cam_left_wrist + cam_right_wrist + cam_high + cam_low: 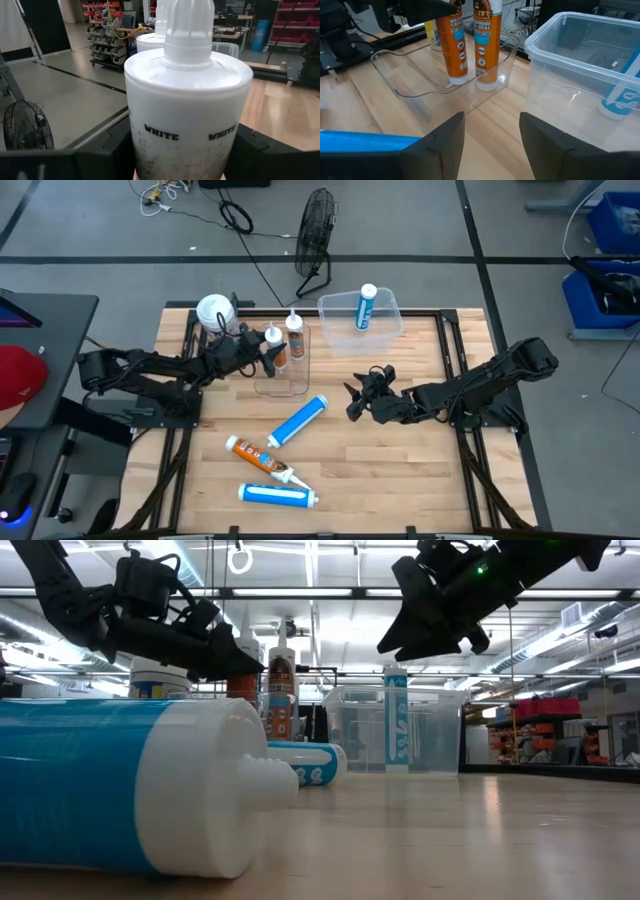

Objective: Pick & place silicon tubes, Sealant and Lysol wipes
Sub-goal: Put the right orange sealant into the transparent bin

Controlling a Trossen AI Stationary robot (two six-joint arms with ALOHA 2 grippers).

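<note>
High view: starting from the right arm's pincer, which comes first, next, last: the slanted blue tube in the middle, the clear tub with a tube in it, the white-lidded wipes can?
1. Slanted blue tube, beside the right pincer, mid-table.
2. Clear tub, toward the far edge.
3. Wipes can, far corner, behind the left arm.

The bench (400, 470) is pale wood in planks, smooth with a soft sheen, framed by dark matt metal rails. Near its far edge stand two bins of clear glossy plastic, the larger bin (360, 320) and the smaller tray (440, 80). The orange tubes (454, 37) carry glossy printed labels. The blue tube (130, 790) nearest the front edge looks smooth, its white plastic cap semi-gloss. The left pincer (185, 150) has matt black plastic-looking fingers clamping a white plastic tube end, scuffed and speckled grey.
</note>
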